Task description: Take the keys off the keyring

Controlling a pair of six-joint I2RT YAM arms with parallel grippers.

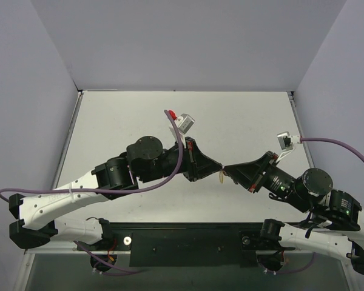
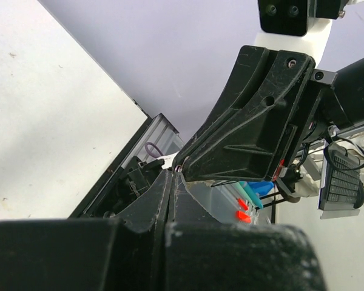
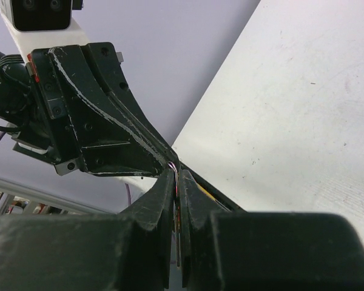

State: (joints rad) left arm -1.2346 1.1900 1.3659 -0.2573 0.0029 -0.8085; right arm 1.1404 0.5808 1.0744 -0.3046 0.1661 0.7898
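Observation:
My two grippers meet tip to tip above the middle of the white table [image 1: 127, 121]. The right gripper [image 3: 178, 176] is shut on the keyring [image 3: 178, 203], a thin silver strip seen edge-on between its fingers. The left gripper [image 2: 172, 174] is shut too, its tips pressed against the right one's, with a glint of metal at the very tip. In the top view the left gripper [image 1: 220, 166] and right gripper [image 1: 227, 169] touch, and a small yellow-orange key [image 1: 221, 177] hangs just below them. A sliver of yellow, a key [image 3: 205, 192], shows beside the right finger. How the left tips hold it is hidden.
A black rail [image 1: 182, 242] runs along the near edge between the arm bases. Purple cables [image 1: 170, 176] loop from both wrists. Grey walls close in the table on three sides. Beyond the table edge the left wrist view shows a bin [image 2: 255, 203] of coloured items.

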